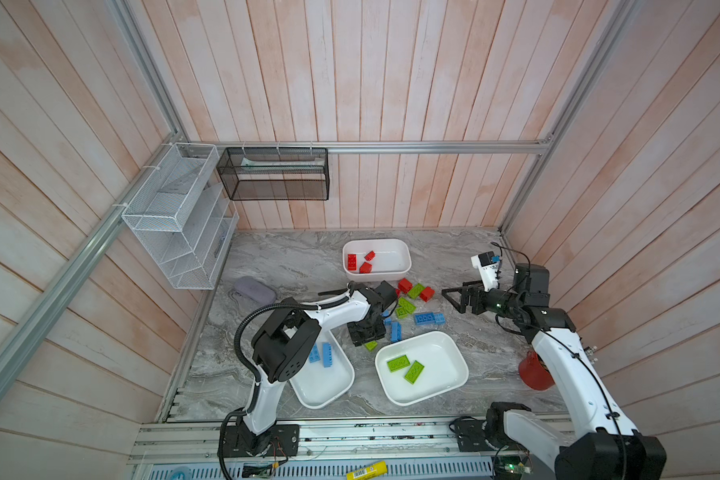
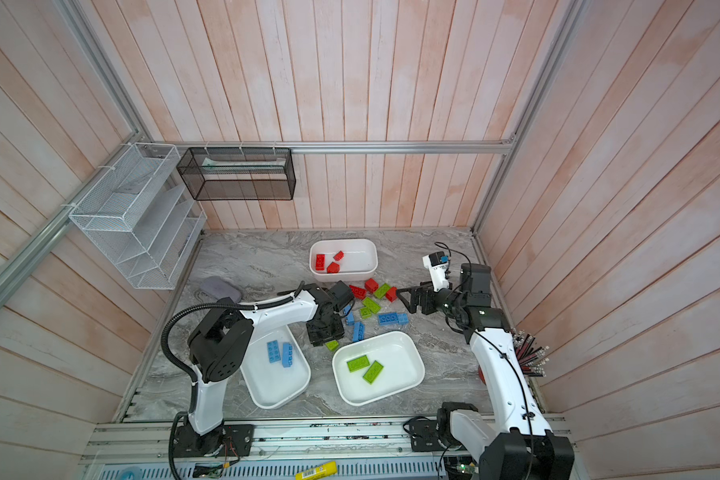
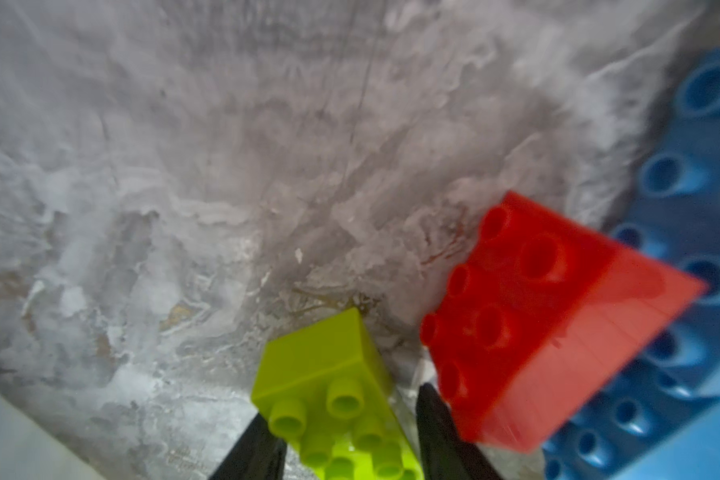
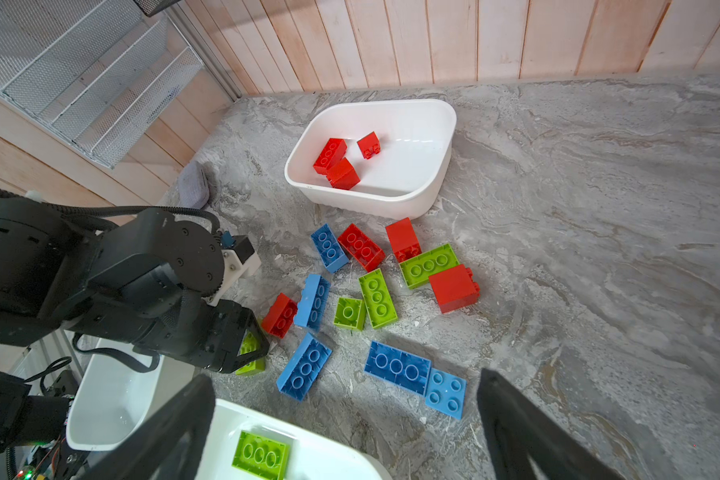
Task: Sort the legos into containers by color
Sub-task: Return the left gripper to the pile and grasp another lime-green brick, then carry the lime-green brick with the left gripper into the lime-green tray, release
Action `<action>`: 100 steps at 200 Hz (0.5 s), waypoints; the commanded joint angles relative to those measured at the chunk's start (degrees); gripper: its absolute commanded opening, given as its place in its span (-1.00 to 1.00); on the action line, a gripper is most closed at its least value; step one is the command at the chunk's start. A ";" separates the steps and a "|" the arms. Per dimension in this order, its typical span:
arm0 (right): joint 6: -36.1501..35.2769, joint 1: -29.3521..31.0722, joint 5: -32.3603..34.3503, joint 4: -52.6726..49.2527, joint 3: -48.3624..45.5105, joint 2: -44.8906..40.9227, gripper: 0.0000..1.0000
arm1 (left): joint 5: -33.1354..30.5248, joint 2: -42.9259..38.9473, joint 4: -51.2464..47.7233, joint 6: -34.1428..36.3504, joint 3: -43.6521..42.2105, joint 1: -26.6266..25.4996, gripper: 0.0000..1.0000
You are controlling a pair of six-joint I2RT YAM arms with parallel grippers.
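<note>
A small lime green lego (image 3: 333,374) lies on the marble table between the black fingers of my left gripper (image 3: 344,405), which are closing on it. In both top views that gripper (image 1: 366,338) points down between the blue tub and the green tub. A red lego (image 3: 537,316) and a blue one (image 3: 703,249) lie right beside it. Several loose legos (image 1: 412,303) are piled mid-table. The far container (image 1: 400,249) holds three red legos, the near left one (image 1: 341,386) two blue, the near right one (image 1: 454,353) two green. My right gripper (image 1: 454,297) hangs open and empty, right of the pile.
A red pencil cup (image 1: 535,372) stands behind my right arm. A grey case (image 1: 254,289) lies at the table's left edge. A white wire rack (image 1: 175,216) and a black mesh basket (image 1: 275,174) hang on the walls.
</note>
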 commanded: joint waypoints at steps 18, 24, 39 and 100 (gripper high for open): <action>-0.41 -0.24 -1.18 -0.55 0.40 0.34 0.96 | -0.13 1.00 0.47 -0.20 -1.15 -0.07 -0.17; -0.43 -0.24 -1.05 -0.62 0.39 0.28 0.96 | -0.58 0.75 0.22 -0.18 -1.31 0.00 -0.24; -0.59 -0.23 -0.86 -0.72 0.39 0.09 0.96 | -1.77 -0.37 -0.39 0.24 -1.33 0.47 -0.38; -0.59 -0.24 -1.04 -0.24 0.91 0.66 0.96 | -6.60 -9.04 -6.87 15.45 7.22 1.23 -0.56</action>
